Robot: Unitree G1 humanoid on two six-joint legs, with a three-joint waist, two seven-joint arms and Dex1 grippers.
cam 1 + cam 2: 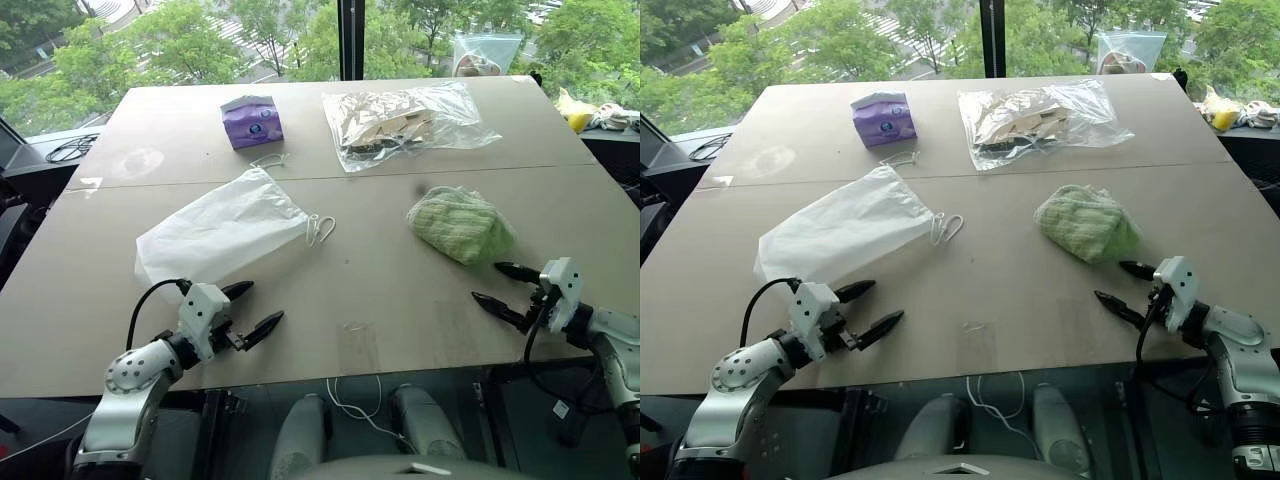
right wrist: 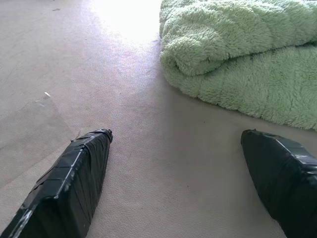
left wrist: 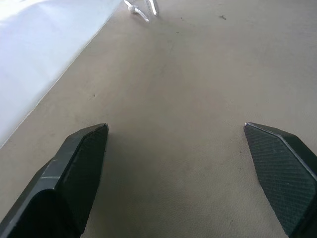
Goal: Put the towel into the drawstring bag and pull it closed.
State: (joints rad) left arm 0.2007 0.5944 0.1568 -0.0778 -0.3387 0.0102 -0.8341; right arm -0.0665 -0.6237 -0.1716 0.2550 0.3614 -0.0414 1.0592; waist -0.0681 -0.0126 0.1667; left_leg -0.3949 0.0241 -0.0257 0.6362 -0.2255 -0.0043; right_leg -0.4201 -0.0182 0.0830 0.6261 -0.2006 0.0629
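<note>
Two grippers sit low at the near edge of the table [image 1: 400, 330], both empty with jaws spread wide, so we judge nothing of the task has begun. From the head views, the left gripper [image 1: 250, 308] hovers just short of the drawstring bag [image 1: 215, 232], which lies flat ahead of it and slightly to its outer side, its mouth and white cord loops [image 1: 320, 229] turned toward the table's middle; that suits a grasp at the mouth to hold it open. The right gripper [image 1: 505, 288] rests just short of the towel [image 1: 460, 224], a loose green bundle directly ahead of its fingers and apart from them. Beyond both hands, well clear, we note a purple tissue pack [image 1: 252, 121] and a clear zip bag [image 1: 400, 122] with tan contents; neither blocks a reach. From the left wrist view, bare table lies between the spread fingers [image 3: 81, 163], with the bag's edge off to one side and its cords farther ahead. From the right wrist view, the towel's folded edge lies near one finger [image 2: 282, 168], not touching; a scrap of clear tape [image 2: 34, 129] is stuck to the table beside the other.
</note>
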